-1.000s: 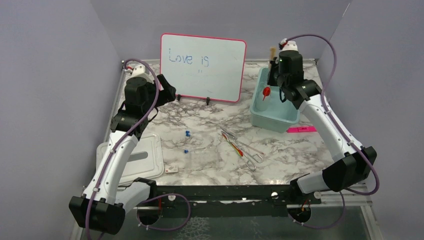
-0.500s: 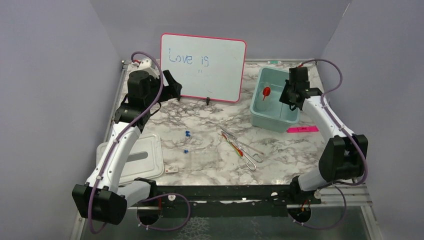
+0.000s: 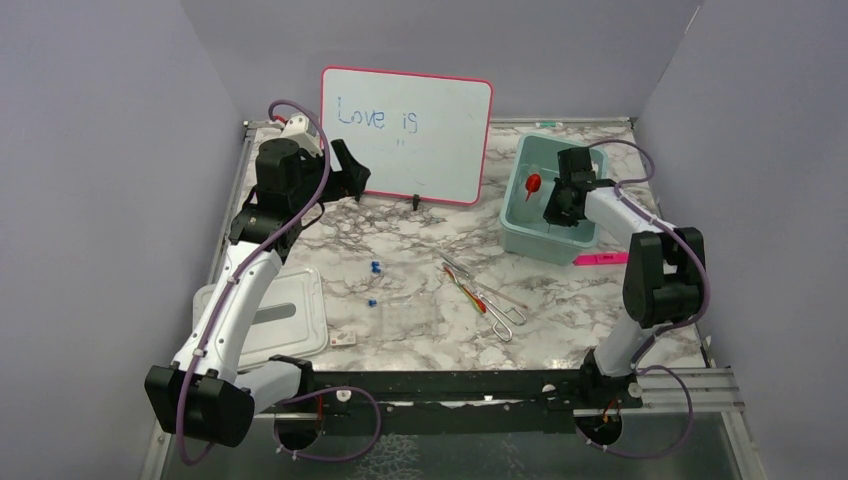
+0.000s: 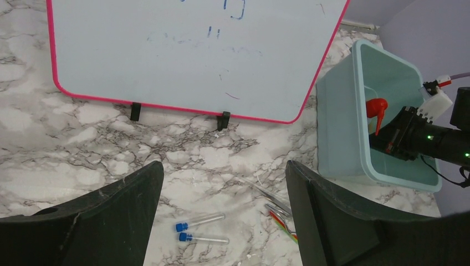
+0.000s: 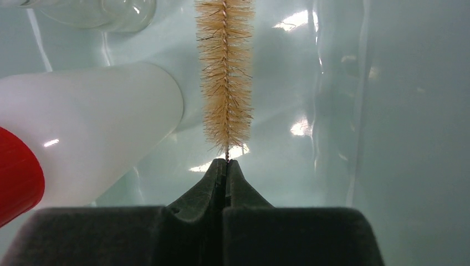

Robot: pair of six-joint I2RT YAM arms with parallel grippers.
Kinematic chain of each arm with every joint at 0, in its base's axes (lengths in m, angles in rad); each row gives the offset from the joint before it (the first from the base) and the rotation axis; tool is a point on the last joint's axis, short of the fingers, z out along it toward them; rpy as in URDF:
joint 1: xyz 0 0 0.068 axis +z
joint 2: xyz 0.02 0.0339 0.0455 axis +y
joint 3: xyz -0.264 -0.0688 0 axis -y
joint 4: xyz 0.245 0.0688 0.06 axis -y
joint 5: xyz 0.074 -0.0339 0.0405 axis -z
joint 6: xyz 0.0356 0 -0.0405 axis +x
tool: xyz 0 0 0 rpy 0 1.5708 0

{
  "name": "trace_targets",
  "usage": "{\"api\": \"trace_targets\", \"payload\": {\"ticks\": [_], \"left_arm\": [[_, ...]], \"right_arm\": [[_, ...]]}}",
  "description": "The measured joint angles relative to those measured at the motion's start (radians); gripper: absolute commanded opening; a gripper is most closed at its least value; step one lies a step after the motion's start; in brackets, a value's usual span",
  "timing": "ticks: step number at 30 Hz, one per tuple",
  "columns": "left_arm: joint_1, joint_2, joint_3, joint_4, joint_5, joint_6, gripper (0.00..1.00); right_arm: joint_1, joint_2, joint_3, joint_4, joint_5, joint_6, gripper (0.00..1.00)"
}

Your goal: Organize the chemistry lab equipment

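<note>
Pinching brush [image 5: 224, 72] by bare wire stem in right gripper [image 5: 226, 162], inside teal bin [image 5: 399, 111]; light, springy, soft-bristled; spread wide and empty at left gripper [image 4: 224, 185].

Squeeze bottle [image 5: 88, 122] overruns right wrist view's left edge.

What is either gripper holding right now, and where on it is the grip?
The right gripper pinches a tan-bristled wire brush by its wire stem, just below the bristles. The left gripper is open and empty.
</note>
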State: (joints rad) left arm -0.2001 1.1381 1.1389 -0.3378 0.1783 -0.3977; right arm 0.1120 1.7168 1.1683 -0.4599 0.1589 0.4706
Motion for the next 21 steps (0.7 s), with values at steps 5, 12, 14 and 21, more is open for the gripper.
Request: {"api": "trace_targets", "payload": {"ticks": [5, 12, 14, 21], "left_arm": [[0.000, 0.000, 0.000, 0.000, 0.000, 0.000, 0.85], [0.000, 0.000, 0.000, 0.000, 0.000, -0.001, 0.85], [0.000, 0.000, 0.000, 0.000, 0.000, -0.001, 0.85], [0.000, 0.000, 0.000, 0.000, 0.000, -0.002, 0.85]], "right_arm": [[0.000, 0.004, -0.003, 0.021, 0.000, 0.019, 0.20], [0.000, -0.007, -0.006, 0.020, 0.004, 0.037, 0.35], [0.000, -0.024, -0.006, 0.013, 0.007, 0.038, 0.37], [0.000, -0.144, 0.034, -0.040, 0.010, 0.018, 0.44]]}}
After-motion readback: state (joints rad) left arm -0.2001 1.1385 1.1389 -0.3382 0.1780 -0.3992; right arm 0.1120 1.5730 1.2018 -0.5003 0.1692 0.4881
